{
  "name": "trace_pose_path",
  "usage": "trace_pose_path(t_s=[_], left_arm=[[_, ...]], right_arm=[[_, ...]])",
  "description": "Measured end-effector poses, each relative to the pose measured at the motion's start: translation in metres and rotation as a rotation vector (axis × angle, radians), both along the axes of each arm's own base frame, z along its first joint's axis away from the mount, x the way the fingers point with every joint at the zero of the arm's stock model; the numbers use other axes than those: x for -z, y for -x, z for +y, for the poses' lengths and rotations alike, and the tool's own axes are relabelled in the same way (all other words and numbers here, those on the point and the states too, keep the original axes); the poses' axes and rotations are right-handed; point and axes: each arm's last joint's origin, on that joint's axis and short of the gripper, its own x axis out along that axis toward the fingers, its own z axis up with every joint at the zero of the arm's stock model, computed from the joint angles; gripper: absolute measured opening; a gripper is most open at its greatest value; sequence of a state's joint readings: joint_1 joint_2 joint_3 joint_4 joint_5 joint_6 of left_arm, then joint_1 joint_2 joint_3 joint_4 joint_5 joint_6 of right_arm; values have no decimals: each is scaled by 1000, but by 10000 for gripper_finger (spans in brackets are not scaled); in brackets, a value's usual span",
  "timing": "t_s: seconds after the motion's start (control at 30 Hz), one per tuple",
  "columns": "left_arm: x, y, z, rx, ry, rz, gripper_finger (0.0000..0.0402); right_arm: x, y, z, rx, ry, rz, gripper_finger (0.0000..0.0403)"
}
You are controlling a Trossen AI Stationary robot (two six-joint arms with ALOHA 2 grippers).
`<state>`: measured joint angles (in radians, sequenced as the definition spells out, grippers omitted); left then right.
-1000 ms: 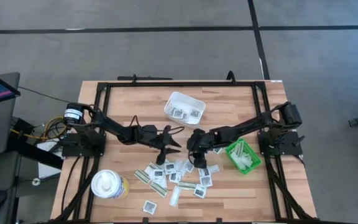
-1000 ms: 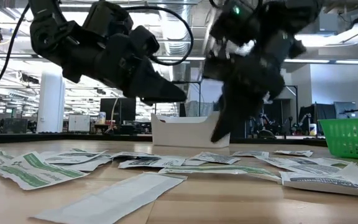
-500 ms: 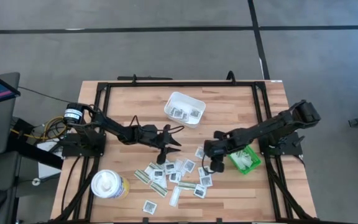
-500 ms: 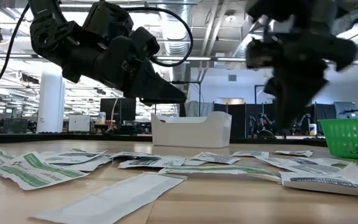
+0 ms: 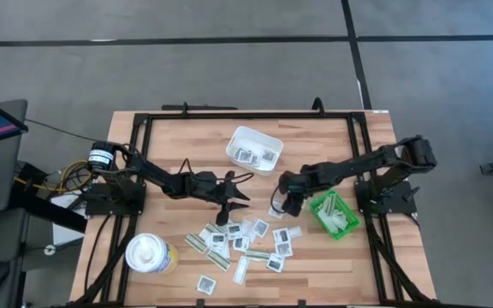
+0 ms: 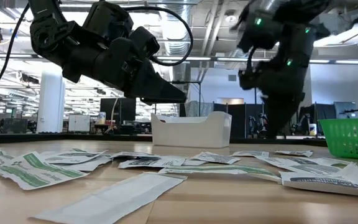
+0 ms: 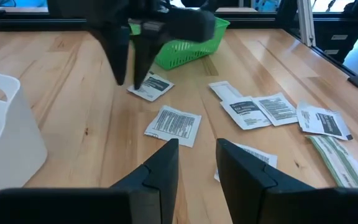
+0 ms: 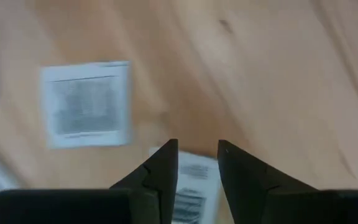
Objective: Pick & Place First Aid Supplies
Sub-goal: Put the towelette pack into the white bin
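Packets [image 5: 245,241] of first aid supplies are seen scattered across the lower centre of the high view, square white ones with grey print mixed with narrow white-and-olive strips [image 6: 27,169]; several overlap or touch. In the low view a long white strip [image 6: 114,198] lies nearest, at lower centre.

The left gripper [image 5: 232,198] hangs just above the upper edge of this scatter, left of centre in the high view. Its fingers [image 7: 160,171] are shown parted by a narrow gap with nothing between them, and a square packet [image 7: 173,124] lies on the wood just beyond them.

The right gripper [image 5: 288,204] is placed right of centre, pointing down over two square packets [image 8: 87,103] beside the green basket [image 5: 335,215]. Its fingers [image 8: 160,167] are likewise narrowly parted and empty; one packet [image 8: 188,186] lies partly under the tips.

Farther up, at upper centre of the high view, the white tray [image 5: 254,149] already holds several square packets.

Risks judged from this position:
- Flat packets on bare wood may be pushed along rather than lifted, since the narrow gap leaves little to bite on.
- Two overlapping packets may be taken together.
- The right gripper is close to the basket wall, so a sideways move could knock it.
- Both grippers work near the same patch; contact between the arms is possible.
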<state>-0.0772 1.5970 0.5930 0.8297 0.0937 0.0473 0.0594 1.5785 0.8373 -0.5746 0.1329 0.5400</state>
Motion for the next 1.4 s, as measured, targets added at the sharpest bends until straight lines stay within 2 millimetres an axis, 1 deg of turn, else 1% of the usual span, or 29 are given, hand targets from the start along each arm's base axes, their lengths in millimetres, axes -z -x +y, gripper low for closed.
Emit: trace_pose_path(t_s=[0.1,0.17,0.37,0.5,0.57,0.7,0.83,1.03,1.07,1.27,1.4], left_arm=[[0,0,0,0,0,0,108],[0,0,0,0,0,0,108],[1,0,0,0,-1,6,108],[1,0,0,0,-1,6,108],[1,0,0,0,-1,6,108],[1,0,0,0,-1,6,108],[1,0,0,0,-1,6,108],[1,0,0,0,-1,6,108],[1,0,0,0,0,6,108],[1,0,0,0,-1,6,108],[1,0,0,0,-1,6,108]], right_arm=[[9,0,-3,18,-8,54,107],[17,3,-2,34,-34,122,107],[29,1,-2,33,-69,193,107],[29,0,-6,40,-78,179,107],[29,0,-8,16,-74,173,107],[29,0,-8,2,-77,174,101],[29,1,-5,3,-100,178,73],[30,0,-3,-15,-104,172,12],[30,0,-3,-20,-105,168,6],[27,-6,-3,-44,-62,140,12],[17,-21,0,-86,9,67,6]])
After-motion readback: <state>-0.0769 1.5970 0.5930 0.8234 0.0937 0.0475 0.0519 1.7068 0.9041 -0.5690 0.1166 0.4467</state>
